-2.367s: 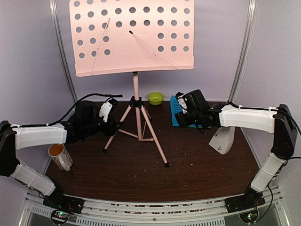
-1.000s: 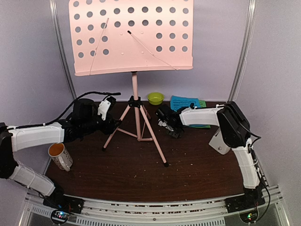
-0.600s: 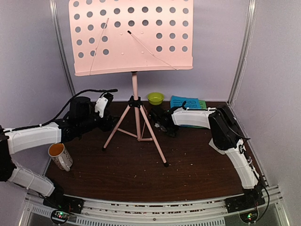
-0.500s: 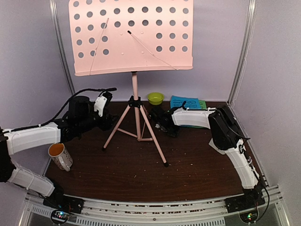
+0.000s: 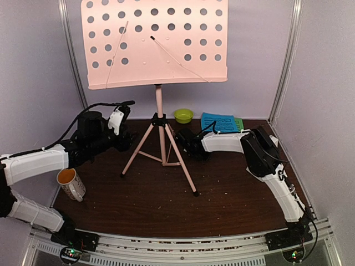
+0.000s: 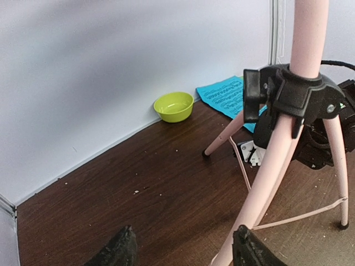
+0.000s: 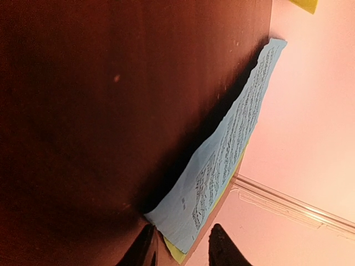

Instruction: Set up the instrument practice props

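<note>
The pink perforated music stand stands mid-table on its tripod; its pole and black hub fill the left wrist view. The blue sheet lies flat on the green sheet by the back wall. My left gripper is open and empty just left of the stand's left leg, one fingertip beside that leg. My right gripper is low by the right legs, left of the sheets. Its jaws stand apart, with the blue sheet's near corner showing between them; I cannot tell if they touch it. The metronome is hidden behind my right arm.
A white mug with an orange inside stands at the near left. A lime-green bowl sits against the back wall behind the stand, and also shows in the left wrist view. Metal frame posts rise at both back corners.
My right gripper has moved left, from above the sheets to the stand's right legs, and the arm has folded. My left gripper has drawn back a little. The sheets have not moved.
</note>
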